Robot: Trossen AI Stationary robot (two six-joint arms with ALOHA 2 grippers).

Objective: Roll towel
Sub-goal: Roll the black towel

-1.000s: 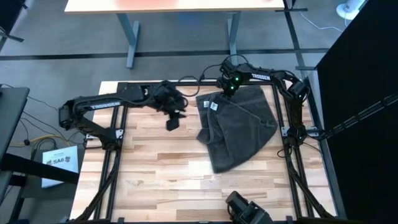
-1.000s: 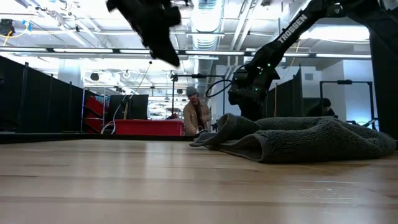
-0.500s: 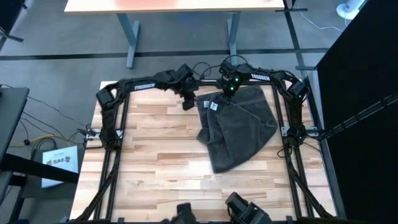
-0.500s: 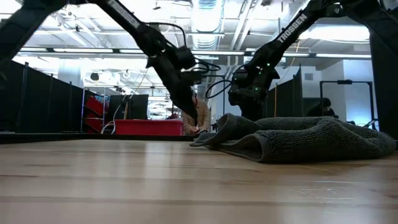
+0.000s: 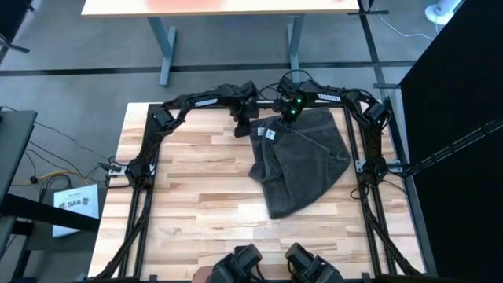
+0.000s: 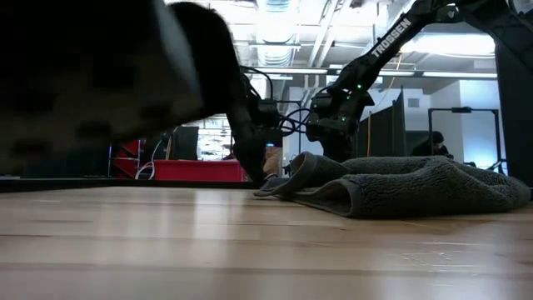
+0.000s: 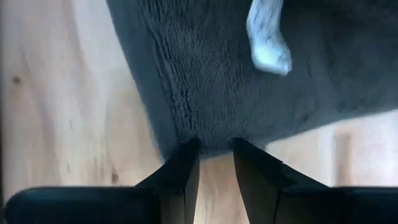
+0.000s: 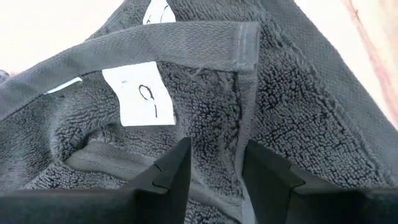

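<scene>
While the dark charcoal-grey terry towel (image 5: 302, 161) is lying rumpled toward three o'clock on the pale wooden table (image 5: 189, 204), the left gripper (image 7: 214, 152) is nosing its slightly parted fingers at a corner and should be catching hem, not pile, as the right gripper (image 8: 214, 158) is hovering, fingers spread, beside the white tag (image 8: 140, 93).

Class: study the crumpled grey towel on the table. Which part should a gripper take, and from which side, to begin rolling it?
Probably the towel's hemmed far-left corner, approached from the table's bare left side. That corner lies flat on the wood, open at its edge, with the left gripper already at it. The right gripper sits over the tagged far edge.
</scene>
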